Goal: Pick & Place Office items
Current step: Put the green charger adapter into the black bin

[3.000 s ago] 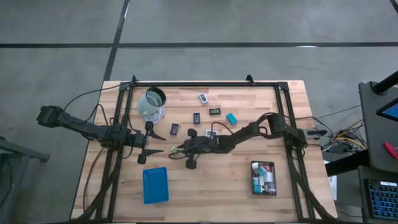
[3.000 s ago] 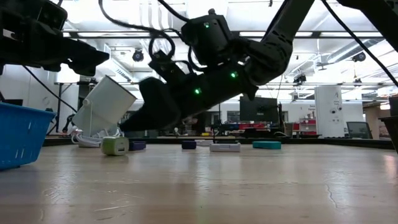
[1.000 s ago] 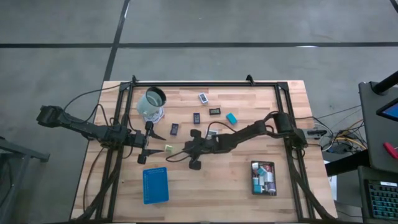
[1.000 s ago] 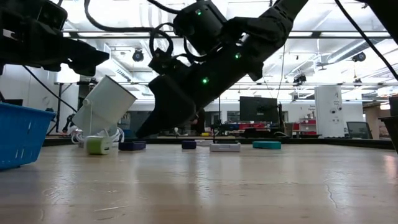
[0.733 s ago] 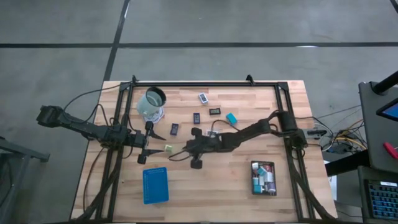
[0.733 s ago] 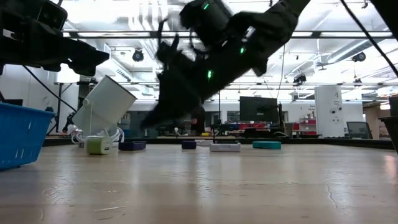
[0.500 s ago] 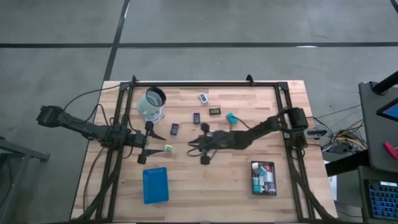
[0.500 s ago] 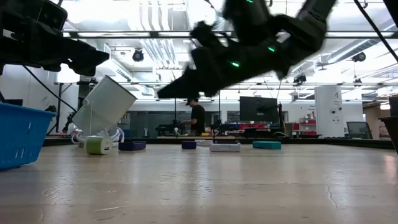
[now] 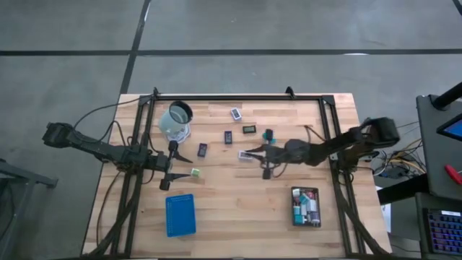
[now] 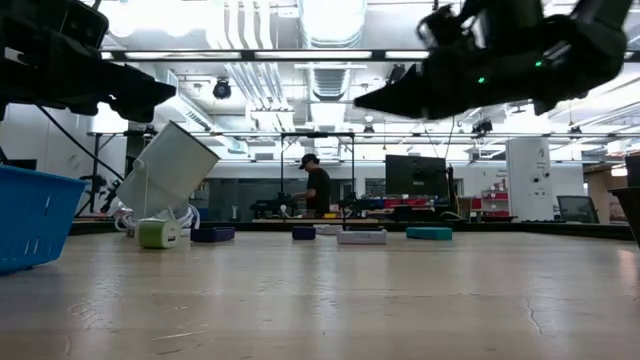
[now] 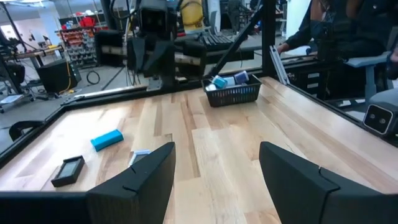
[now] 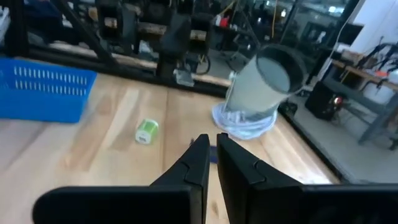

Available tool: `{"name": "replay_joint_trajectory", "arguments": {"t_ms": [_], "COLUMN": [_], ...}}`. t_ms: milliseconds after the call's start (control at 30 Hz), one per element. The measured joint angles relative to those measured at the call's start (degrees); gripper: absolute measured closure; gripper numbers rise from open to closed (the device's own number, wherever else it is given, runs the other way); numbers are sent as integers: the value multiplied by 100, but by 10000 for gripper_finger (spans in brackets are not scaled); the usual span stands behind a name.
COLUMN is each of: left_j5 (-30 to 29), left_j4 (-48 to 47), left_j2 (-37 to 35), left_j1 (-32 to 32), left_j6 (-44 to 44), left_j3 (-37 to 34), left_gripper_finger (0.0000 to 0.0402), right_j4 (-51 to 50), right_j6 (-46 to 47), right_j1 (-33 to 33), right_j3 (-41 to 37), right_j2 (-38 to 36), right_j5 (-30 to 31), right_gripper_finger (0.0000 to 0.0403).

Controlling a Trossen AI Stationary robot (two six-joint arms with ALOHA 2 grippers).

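A small green block (image 9: 193, 172) lies flat on the table just in front of my open left gripper (image 9: 182, 166), which touches nothing. My right gripper (image 9: 247, 154) hovers high above the table's middle (image 10: 362, 103), fingers shut and empty (image 12: 212, 158). Below it a small white piece (image 9: 245, 154) rests on the wood. A teal block (image 9: 268, 135), dark flat rectangles (image 9: 228, 136) (image 9: 203, 149) (image 9: 250, 129) and a white rectangle (image 9: 236, 113) lie scattered on the far half. The green block also shows in the low view (image 10: 158, 234) and the right wrist view (image 12: 146, 130).
A pale grey cup (image 9: 175, 121) leans tilted at the far left, over a heap of white cord. A blue tray (image 9: 180, 214) sits near the near-left edge. A black tray (image 9: 306, 206) holding several pieces sits near right. A dark frame (image 9: 238, 97) rims the table. A person (image 10: 316, 188) stands far behind.
My right gripper has drawn back from beside the green block toward the table's right and risen well above the table, its arm folding back. The green block has stayed on the wood in front of the left gripper.
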Motion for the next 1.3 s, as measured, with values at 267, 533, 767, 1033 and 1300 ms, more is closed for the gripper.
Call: {"name": "replay_joint_trajectory", "arguments": {"t_ms": [267, 533, 767, 1033, 1300], "left_j5": [-1, -2, -2, -9, -643], "left_j4": [6, 9, 9, 7, 9], "left_j2": [0, 0, 0, 0, -11], "left_j1": [1, 1, 2, 2, 2], "left_j6": [0, 0, 0, 0, 17], "left_j3": [0, -1, 0, 0, 0], "left_gripper_finger": [164, 164, 164, 164, 164], "right_j4": [-9, 5, -3, -3, -3], "right_j6": [153, 578, 596, 594, 594], "right_j1": [61, 59, 59, 59, 59], "right_j3": [-415, -371, -371, -371, -371], "right_j2": [-490, -458, -455, -455, -455], "right_j5": [-10, -14, -12, -14, -12], "right_gripper_finger": [376, 376, 376, 376, 376]}}
